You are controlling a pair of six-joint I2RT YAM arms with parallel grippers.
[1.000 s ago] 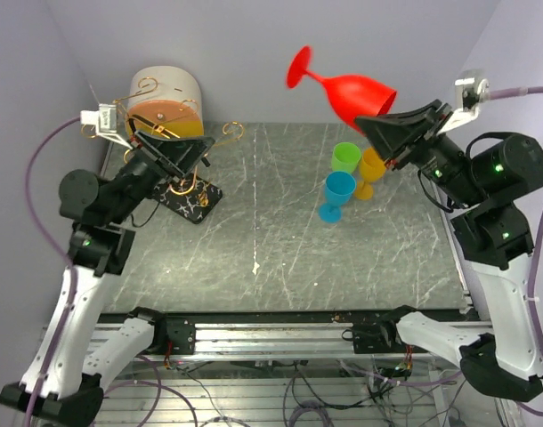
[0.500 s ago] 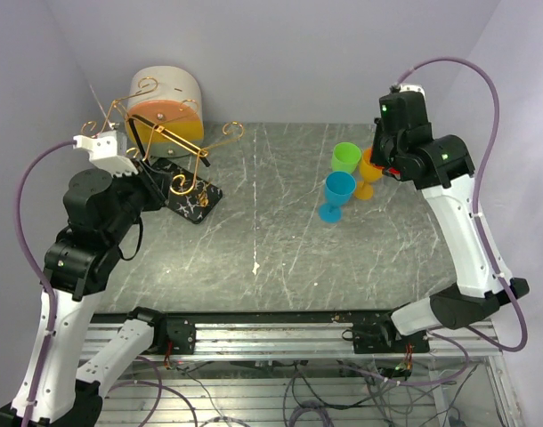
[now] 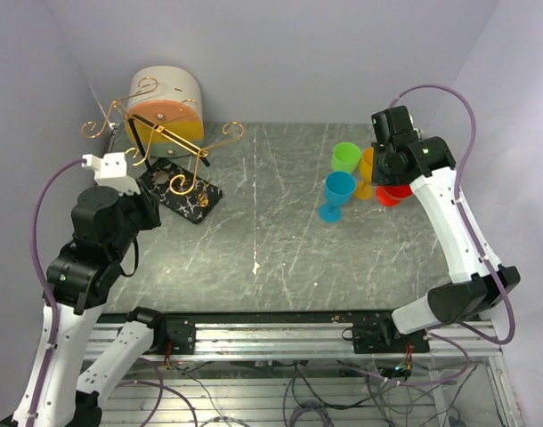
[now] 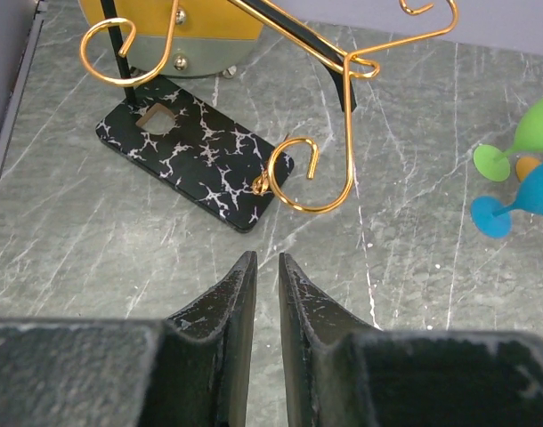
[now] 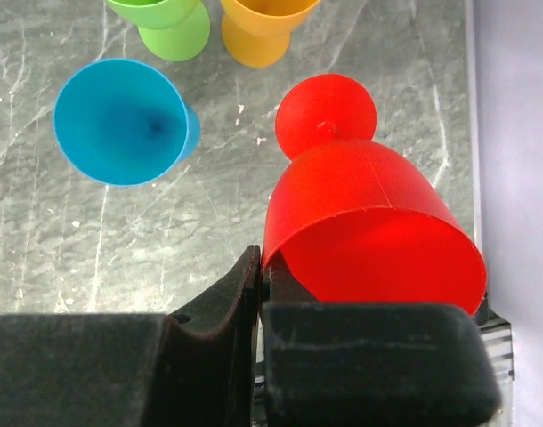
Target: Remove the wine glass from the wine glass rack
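The gold wire wine glass rack (image 3: 165,133) stands on its black speckled base (image 3: 190,197) at the back left, with no glass on it. It also shows in the left wrist view (image 4: 316,191). My right gripper (image 5: 261,258) is shut on the rim of the red wine glass (image 5: 360,196). The glass hangs foot down, low over the table's right side (image 3: 398,193), beside the orange glass. I cannot tell whether its foot touches the table. My left gripper (image 4: 263,258) is nearly shut and empty, just in front of the rack's base (image 3: 153,206).
A cream drum with an orange face (image 3: 165,102) stands behind the rack. Blue (image 3: 338,191), green (image 3: 345,158) and orange (image 3: 369,169) glasses stand upright together, just left of the red one. The table's right edge (image 5: 472,133) and the side wall are close to the red glass.
My right arm has swung the red glass down from high in the air to beside the orange glass. My left arm has pulled back from the rack.
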